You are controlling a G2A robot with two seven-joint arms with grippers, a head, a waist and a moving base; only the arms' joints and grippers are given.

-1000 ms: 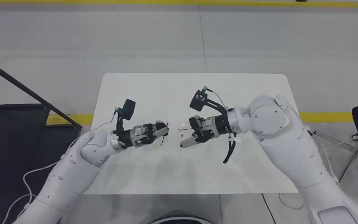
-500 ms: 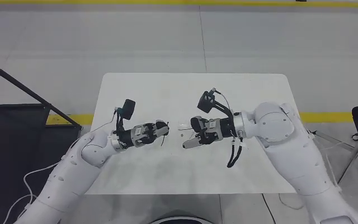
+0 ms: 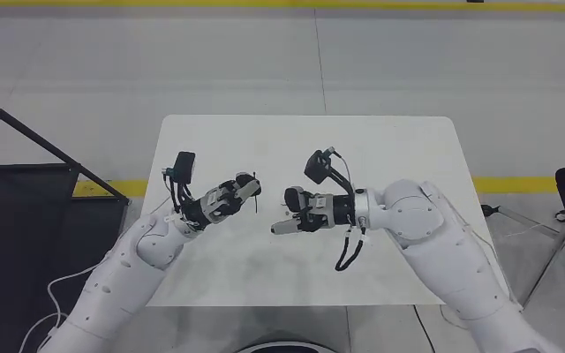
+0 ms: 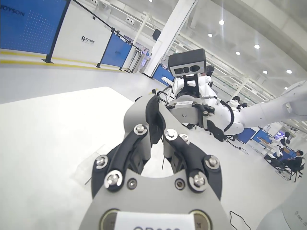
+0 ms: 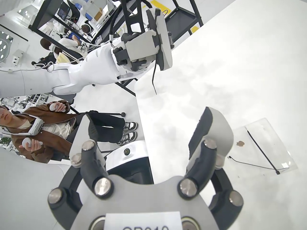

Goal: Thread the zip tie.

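Over table (image 3: 397,150), left gripper (image 3: 250,186): clamped on black zip tie (image 5: 153,77), tail hanging free.
Right gripper (image 3: 281,212): jaws apart, holding nothing, facing left gripper, near.
Clear sleeve (image 5: 263,137): flat on table beside right gripper.

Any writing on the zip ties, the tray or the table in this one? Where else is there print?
zip tie in the left gripper, tray, table: no readable print.
base label of the left gripper: cut off at the picture's edge, unreadable.
Same on the right gripper.
wall panels: a company logo, not quoted.
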